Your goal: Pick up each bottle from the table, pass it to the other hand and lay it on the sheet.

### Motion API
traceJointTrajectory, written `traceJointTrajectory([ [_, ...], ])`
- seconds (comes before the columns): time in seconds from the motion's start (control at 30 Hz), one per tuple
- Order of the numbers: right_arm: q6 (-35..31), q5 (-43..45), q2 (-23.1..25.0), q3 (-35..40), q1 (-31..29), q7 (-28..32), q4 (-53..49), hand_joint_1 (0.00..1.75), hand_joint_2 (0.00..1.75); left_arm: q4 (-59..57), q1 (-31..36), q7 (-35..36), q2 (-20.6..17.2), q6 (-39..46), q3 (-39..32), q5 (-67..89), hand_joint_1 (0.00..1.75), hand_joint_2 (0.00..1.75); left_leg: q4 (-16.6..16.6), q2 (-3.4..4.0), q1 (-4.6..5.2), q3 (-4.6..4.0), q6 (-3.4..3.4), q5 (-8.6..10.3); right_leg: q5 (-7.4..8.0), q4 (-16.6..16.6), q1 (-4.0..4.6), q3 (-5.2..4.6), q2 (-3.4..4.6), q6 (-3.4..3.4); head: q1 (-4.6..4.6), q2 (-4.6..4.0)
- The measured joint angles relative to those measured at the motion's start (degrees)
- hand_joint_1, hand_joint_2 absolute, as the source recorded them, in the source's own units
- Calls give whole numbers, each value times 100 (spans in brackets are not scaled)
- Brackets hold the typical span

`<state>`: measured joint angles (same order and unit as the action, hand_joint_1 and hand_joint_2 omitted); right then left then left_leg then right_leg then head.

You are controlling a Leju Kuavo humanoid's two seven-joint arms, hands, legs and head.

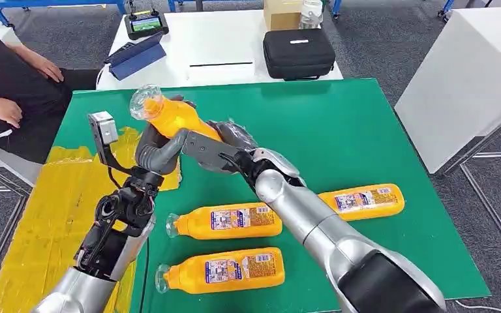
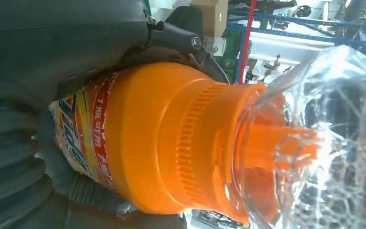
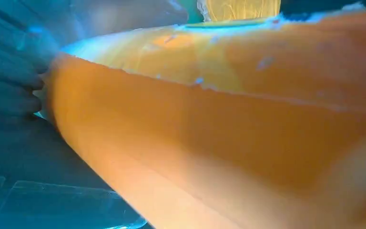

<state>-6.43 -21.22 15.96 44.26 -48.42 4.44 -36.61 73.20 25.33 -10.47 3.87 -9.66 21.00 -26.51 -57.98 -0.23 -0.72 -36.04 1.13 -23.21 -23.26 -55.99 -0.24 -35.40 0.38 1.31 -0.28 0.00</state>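
An orange bottle (image 1: 173, 117) with a clear cap hangs tilted above the green table (image 1: 339, 130), cap toward the far left. My left hand (image 1: 158, 149) wraps its body from below-left, while my right hand (image 1: 220, 149) grips its lower end from the right. The left wrist view has the bottle (image 2: 171, 138) close up, with my left hand (image 2: 43, 52) around its labelled body. Seen from the right wrist, the bottle (image 3: 219, 143) lies against my right hand's fingers (image 3: 14, 71). Three more orange bottles (image 1: 225, 222) (image 1: 222, 268) (image 1: 362, 201) lie on the table. The yellow sheet (image 1: 52, 215) covers the table's left side.
A person (image 1: 6, 85) sits at the far left by the sheet. Behind the green table stands a white table (image 1: 235, 39) carrying a black case (image 1: 298, 53), a tablet (image 1: 137, 59), a controller (image 1: 147, 25) and a cardboard box (image 1: 282, 13). A white block (image 1: 470, 72) stands at right.
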Motion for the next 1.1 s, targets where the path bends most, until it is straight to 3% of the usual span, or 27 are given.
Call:
traceJointTrajectory([
  [0.1, 0, 18, 0, 0, 1, -2, 0, 175, 175, 0, -14, -55, 0, 20, 0, 9, 175, 175, 0, 0, 0, 0, 0, 0, 0, 0, 0, 0, 0, 0, -2, 0],
  [0.13, 0, 20, 0, 0, 2, 0, 0, 148, 175, 0, -16, -59, 0, 24, 0, 9, 175, 175, 0, 0, 0, 0, 0, 0, 0, 0, 0, 0, 0, 0, 0, 0],
  [0.17, 0, 26, 0, 0, 3, -2, 0, 0, 175, 0, -18, -61, 0, 28, 0, 9, 175, 175, 0, 0, 0, 0, 0, 0, 0, 0, 0, 0, 0, 0, -2, 0],
  [0.2, -2, 30, 0, 2, 2, -2, 0, 0, 175, 0, -20, -65, 0, 30, 0, 9, 175, 175, 0, -1, 0, 0, 0, 0, 0, 0, 0, 0, 0, 0, 0, 0],
  [0.23, -2, 33, 2, 2, 1, -2, 0, 0, 0, 0, -24, -83, 0, 37, 0, 9, 175, 175, 0, 0, 0, 0, 0, 0, 0, -1, 0, 0, 0, 0, -2, 0],
  [1.1, -5, -776, 57, -286, 11, 343, 22, 0, 0, 448, -401, -507, 2, 594, -20, 266, 175, 175, 0, -2, 0, -2, 0, 0, 0, 0, 0, 0, 0, 0, -2, 0],
])
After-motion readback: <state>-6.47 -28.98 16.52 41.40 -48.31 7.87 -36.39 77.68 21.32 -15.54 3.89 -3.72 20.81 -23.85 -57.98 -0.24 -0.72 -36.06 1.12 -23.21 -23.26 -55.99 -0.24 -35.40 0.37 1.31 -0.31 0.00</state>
